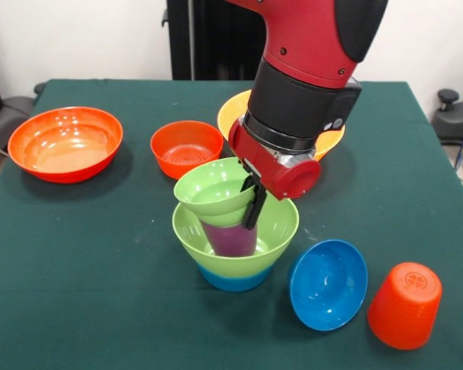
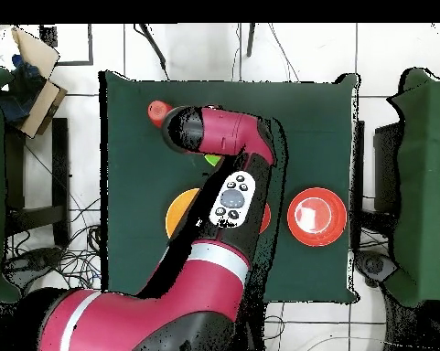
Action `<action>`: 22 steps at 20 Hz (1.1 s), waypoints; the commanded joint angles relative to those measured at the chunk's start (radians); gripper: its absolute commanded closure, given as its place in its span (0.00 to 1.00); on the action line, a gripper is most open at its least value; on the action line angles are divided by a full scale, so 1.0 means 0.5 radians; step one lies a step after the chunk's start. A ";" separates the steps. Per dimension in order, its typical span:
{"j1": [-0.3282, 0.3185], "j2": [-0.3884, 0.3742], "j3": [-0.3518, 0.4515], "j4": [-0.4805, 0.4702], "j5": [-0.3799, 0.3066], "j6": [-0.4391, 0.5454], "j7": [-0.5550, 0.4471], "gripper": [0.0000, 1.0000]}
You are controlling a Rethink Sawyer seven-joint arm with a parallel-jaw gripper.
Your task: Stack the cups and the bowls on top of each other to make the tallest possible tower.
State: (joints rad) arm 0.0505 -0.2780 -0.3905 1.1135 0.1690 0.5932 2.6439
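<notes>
The tower stands at the table's middle: a light blue bowl (image 1: 230,280) as base, a large light green bowl (image 1: 278,223) nested on it, and a purple cup (image 1: 230,240) inside that. A small light green bowl (image 1: 211,187) sits tilted on the purple cup. My gripper (image 1: 251,202) is at this bowl's right rim, one black finger inside and one outside, shut on the rim. In the overhead view the arm hides the tower except for a green sliver (image 2: 211,160). The yellow cup is out of view.
A large red-orange bowl (image 1: 65,143) (image 2: 316,216) sits at the left, a medium red-orange bowl (image 1: 187,146) behind the tower, and a yellow-orange bowl (image 1: 233,113) (image 2: 177,215) partly behind the arm. A dark blue bowl (image 1: 328,284) lies tipped beside an upside-down orange-red cup (image 1: 405,305) (image 2: 156,111).
</notes>
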 commanded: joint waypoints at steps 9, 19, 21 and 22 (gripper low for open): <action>0.064 0.166 0.360 0.054 -0.103 0.064 -0.127 1.00; 0.075 0.164 0.347 0.051 -0.103 0.065 -0.111 1.00; 0.084 0.163 0.332 0.052 -0.122 0.032 -0.117 0.00; 0.083 0.158 0.335 0.061 -0.127 0.009 -0.121 0.00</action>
State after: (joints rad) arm 0.0557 -0.2794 -0.3836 1.1134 0.1620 0.5925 2.6441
